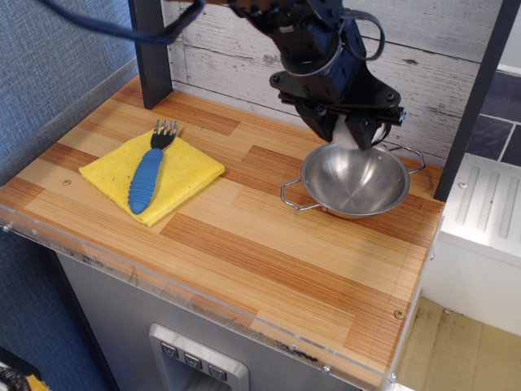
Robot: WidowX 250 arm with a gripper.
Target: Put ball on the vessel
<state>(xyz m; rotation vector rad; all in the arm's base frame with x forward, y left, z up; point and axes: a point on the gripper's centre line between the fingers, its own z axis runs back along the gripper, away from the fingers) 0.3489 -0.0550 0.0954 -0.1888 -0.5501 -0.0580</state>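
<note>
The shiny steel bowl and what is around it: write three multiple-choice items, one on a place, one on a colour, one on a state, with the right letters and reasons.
1. Where does the shiny round stainless-steel bowl with wire loop handles stand?
A. on the yellow cloth
B. on the bare wooden counter, right of the cloth
C. on the white surface beside the counter

2. What colour is the handle of the fork on the square yellow cloth?
A. blue
B. red
C. black

3. What is the state of the white matte ball?
A. lying on the cloth
B. resting on the counter
C. held in the black gripper above the bowl's far rim

Answers: B, the bowl sits on the wood, apart from the cloth; A, the handle is plainly blue; C, white shows between the fingers over the bowl.
</note>
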